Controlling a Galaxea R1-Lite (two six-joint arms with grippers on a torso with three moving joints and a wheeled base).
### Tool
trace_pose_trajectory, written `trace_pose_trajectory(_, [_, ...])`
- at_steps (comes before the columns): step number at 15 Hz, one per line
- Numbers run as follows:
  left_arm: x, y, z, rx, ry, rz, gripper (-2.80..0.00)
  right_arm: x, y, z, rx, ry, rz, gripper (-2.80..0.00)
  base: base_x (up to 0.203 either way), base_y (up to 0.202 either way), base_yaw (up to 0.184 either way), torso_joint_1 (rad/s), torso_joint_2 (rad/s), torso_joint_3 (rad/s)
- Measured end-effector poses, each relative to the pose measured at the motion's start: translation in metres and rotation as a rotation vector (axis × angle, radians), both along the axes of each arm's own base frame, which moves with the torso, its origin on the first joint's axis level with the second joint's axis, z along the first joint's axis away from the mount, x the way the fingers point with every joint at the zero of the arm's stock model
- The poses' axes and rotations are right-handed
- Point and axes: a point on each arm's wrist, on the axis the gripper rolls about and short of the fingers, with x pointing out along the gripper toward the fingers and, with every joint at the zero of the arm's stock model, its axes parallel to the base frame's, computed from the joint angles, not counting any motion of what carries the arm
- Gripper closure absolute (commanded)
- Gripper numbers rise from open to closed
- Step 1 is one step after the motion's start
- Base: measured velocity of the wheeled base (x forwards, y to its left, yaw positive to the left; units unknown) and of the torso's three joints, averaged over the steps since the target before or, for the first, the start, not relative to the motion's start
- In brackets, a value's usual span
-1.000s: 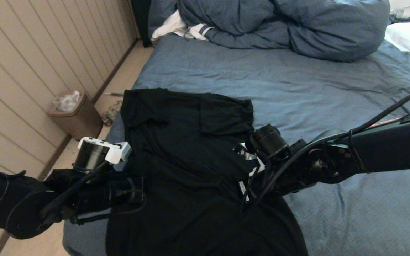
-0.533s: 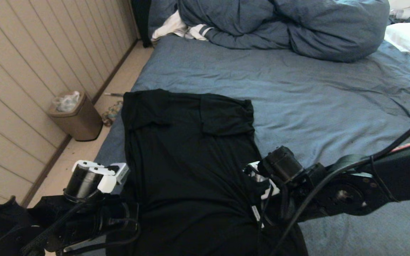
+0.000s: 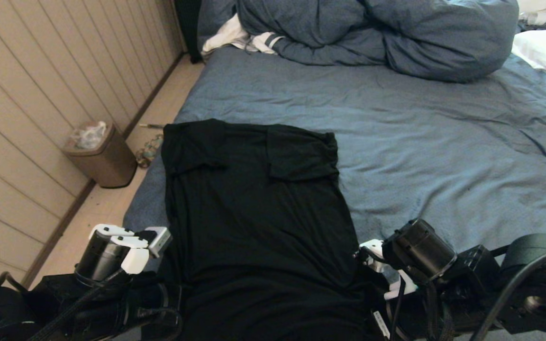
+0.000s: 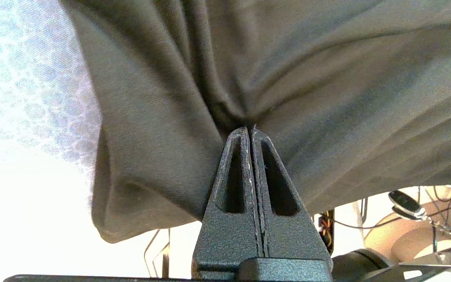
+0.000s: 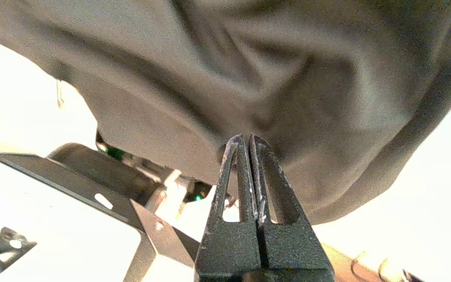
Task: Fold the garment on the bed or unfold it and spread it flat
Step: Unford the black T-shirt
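Garment (image 3: 254, 213): matte black jersey, softly creased, long rectangle with sleeves folded in. Lies at bed's (image 3: 443, 156) 8 o'clock edge. Left gripper (image 4: 249, 133), right gripper (image 5: 246, 138): textured black wedges pinching hem.

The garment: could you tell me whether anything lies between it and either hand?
Nothing visible does: the left hand and the right hand are each shut directly on the garment.
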Motion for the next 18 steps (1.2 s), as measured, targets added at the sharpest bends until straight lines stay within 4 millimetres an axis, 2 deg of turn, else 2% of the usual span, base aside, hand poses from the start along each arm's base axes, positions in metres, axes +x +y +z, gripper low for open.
trace_pose_trajectory(3, [-0.002,0.001,-0.001,0.002,0.005,0.001,0.0,0.001,-0.003,0.013,0.028,-0.044,-0.011,0.0,0.0,0.0,0.0,0.0,0.0,0.0])
trace_pose_trajectory(6, [-0.003,0.002,-0.001,0.001,0.005,0.001,0.0,0.002,-0.02,0.021,0.019,-0.07,-0.039,0.0,0.0,0.0,0.0,0.0,0.0,0.0])
trace_pose_trajectory(7, [-0.003,0.002,-0.001,0.001,0.007,0.001,0.0,0.002,-0.025,0.02,0.009,-0.066,-0.051,-2.8,0.0,0.0,0.0,0.0,0.0,0.0])
trace_pose_trajectory(8, [-0.003,0.002,-0.002,0.001,0.011,0.001,-2.8,0.001,-0.03,0.018,-0.002,-0.061,-0.057,-2.8,0.0,0.0,0.0,0.0,0.0,0.0])
trace_pose_trajectory(12, [-0.007,0.004,-0.008,0.007,0.038,-0.01,-2.8,0.002,-0.04,0.008,-0.038,-0.033,-0.063,-2.8,0.0,0.0,0.0,0.0,0.0,0.0])
trace_pose_trajectory(18, [-0.004,0.001,-0.019,0.01,0.054,-0.01,-2.8,0.006,-0.037,-0.01,-0.066,0.033,-0.065,-2.8,0.0,0.0,0.0,0.0,0.0,0.0])
